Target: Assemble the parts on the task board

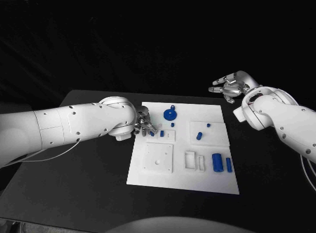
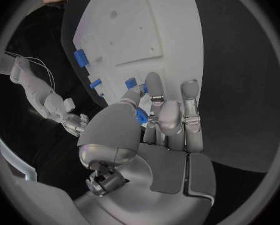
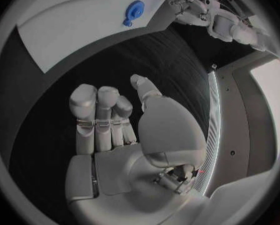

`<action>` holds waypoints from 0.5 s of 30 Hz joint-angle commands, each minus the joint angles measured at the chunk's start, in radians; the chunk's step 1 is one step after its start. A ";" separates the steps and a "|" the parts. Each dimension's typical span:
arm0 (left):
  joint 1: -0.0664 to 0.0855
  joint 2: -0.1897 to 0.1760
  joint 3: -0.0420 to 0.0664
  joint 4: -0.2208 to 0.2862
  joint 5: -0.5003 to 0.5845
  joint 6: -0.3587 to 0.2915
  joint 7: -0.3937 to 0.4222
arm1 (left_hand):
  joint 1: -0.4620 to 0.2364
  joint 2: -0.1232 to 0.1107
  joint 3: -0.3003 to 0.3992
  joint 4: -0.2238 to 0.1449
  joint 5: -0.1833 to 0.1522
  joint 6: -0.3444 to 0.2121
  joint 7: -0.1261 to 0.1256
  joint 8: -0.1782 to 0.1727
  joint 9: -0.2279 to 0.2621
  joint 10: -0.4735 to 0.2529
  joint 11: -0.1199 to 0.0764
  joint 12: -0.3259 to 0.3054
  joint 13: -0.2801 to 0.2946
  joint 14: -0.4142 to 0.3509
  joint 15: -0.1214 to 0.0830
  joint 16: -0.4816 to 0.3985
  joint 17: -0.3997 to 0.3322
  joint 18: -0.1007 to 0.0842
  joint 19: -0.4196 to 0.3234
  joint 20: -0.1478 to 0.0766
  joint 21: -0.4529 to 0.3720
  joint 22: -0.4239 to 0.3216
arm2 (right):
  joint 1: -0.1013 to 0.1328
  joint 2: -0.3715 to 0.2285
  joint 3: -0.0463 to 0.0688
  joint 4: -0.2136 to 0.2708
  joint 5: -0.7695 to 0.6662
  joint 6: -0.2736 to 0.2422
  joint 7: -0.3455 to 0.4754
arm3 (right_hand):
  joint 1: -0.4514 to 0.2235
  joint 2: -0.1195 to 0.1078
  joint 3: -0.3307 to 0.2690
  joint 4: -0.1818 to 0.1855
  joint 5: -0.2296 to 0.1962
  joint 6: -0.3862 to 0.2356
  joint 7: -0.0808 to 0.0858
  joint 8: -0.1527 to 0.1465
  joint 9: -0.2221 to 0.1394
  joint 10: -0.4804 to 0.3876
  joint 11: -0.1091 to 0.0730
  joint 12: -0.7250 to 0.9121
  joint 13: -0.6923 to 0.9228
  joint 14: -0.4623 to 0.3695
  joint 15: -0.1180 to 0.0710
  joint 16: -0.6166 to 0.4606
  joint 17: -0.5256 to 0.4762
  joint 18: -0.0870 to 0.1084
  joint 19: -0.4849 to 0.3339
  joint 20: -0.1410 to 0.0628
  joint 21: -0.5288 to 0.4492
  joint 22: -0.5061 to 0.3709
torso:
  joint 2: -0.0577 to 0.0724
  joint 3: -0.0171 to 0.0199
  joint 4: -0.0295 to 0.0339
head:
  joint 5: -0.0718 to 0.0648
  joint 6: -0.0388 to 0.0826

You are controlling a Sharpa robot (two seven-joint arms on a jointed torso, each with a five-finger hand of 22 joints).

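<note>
Nearest item: the task board (image 1: 200,179), a white plate lying flat in the middle of the black bench (image 1: 67,194), its near edge facing the robot.

Parts on the board: two blue cylinders (image 1: 217,162) lying side by side near the near right corner; a round blue knob (image 1: 170,115) sitting toward the far edge; a small blue peg (image 1: 199,135) and another (image 1: 208,125) resting on the raised square at right.

Left robot hand (image 1: 145,126): reaching over the board's left edge, fingers drawn together and pinching a small blue part (image 2: 140,116) between thumb and fingers, just above the board surface; further blue pieces are lying just beyond the fingertips (image 2: 154,81).

Right robot hand (image 1: 230,85): hanging above the bench past the board's far right corner, well apart from the parts, fingers loosely curled and spread, holding nothing.
</note>
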 commanded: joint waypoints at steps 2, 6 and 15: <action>-0.014 0.009 -0.010 0.006 -0.004 0.039 -0.015 | 0.003 -0.003 0.083 -0.069 0.001 0.031 -0.038 0.017 0.027 0.049 -0.008 0.005 0.001 0.006 0.001 0.001 0.001 0.017 0.006 0.002 0.005 0.018 | 0.000 -0.001 0.000 0.002 -0.004 0.010 0.008 | -0.003 -0.003 0.004 0.000 -0.002 0.007 -0.002 0.002 0.001 0.003 0.000 -0.002 0.000 0.003 -0.001 -0.004 0.000 0.001 0.062 -0.006 -0.005 0.066 | -0.001 -0.0004 -0.0002 | 0.000 -0.001; -0.014 0.010 -0.010 0.007 -0.005 0.040 -0.016 | 0.001 -0.006 0.086 -0.062 0.004 0.029 -0.041 0.026 0.054 0.049 -0.010 0.006 0.001 0.007 0.000 0.002 0.001 0.016 0.006 0.001 0.006 0.018 | 0.000 -0.001 0.000 0.002 -0.004 0.010 0.008 | -0.003 -0.003 0.004 0.000 -0.002 0.007 -0.002 0.002 0.001 0.003 0.000 -0.002 0.000 0.003 -0.001 -0.004 0.000 0.001 0.062 -0.006 -0.005 0.066 | 0.000 -0.0002 -0.0002 | -0.004 -0.002; -0.014 0.014 -0.010 0.008 -0.025 0.044 -0.023 | -0.007 -0.014 0.097 -0.055 0.034 0.029 -0.042 0.032 0.102 0.049 -0.005 0.010 0.003 0.006 0.001 0.001 -0.001 0.015 0.006 0.001 0.006 0.018 | -0.001 -0.003 0.000 0.000 -0.004 0.011 0.009 | -0.006 -0.004 0.009 -0.001 -0.002 0.006 -0.001 0.002 0.001 0.004 0.000 -0.002 0.001 0.004 -0.001 -0.004 0.001 0.001 0.062 -0.006 -0.007 0.065 | -0.001 -0.0007 0.0010 | -0.005 -0.004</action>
